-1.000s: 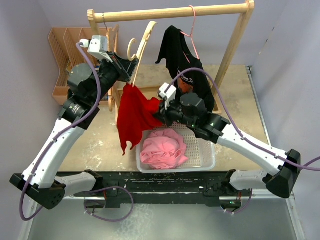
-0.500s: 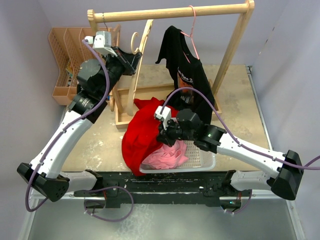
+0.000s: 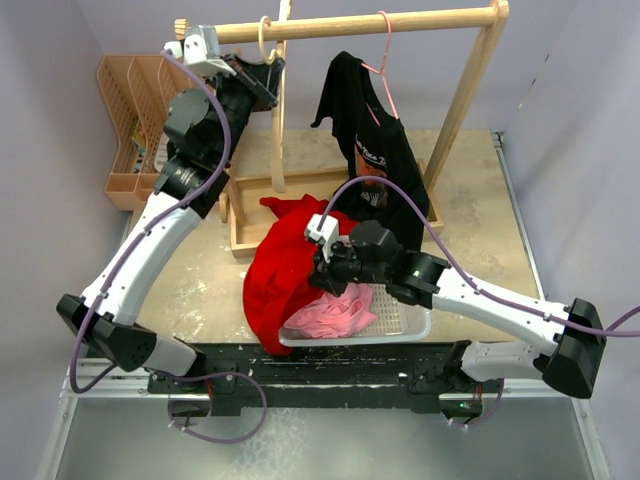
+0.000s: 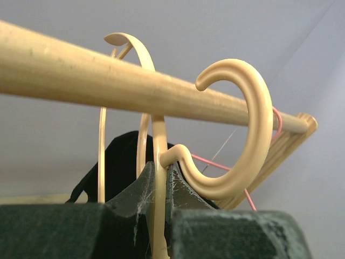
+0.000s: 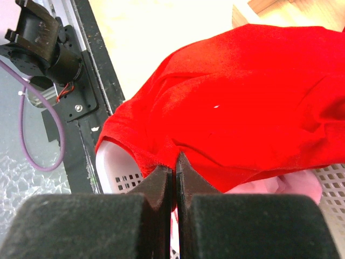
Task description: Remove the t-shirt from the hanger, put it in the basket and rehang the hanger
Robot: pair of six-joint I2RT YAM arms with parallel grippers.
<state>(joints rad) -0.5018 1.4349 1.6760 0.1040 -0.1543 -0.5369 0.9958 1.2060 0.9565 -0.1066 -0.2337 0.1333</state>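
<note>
The red t-shirt (image 3: 285, 270) is off the hanger and lies bunched over the left rim of the white basket (image 3: 412, 312). My right gripper (image 3: 325, 262) is shut on a fold of the shirt; in the right wrist view the jaws (image 5: 174, 170) pinch the red cloth (image 5: 242, 97). My left gripper (image 3: 266, 72) is shut on the neck of the bare cream hanger (image 3: 278, 130) and holds it up at the wooden rail (image 3: 400, 22). In the left wrist view the hanger's hook (image 4: 253, 135) is in front of the rail (image 4: 81, 75), with my gripper (image 4: 159, 178) just below it.
A black t-shirt (image 3: 372, 135) hangs on a pink hanger at the rail's right. Pink cloth (image 3: 338, 310) fills the basket. A wooden tray (image 3: 245, 215) sits under the rail. A tan organizer (image 3: 125, 110) stands back left.
</note>
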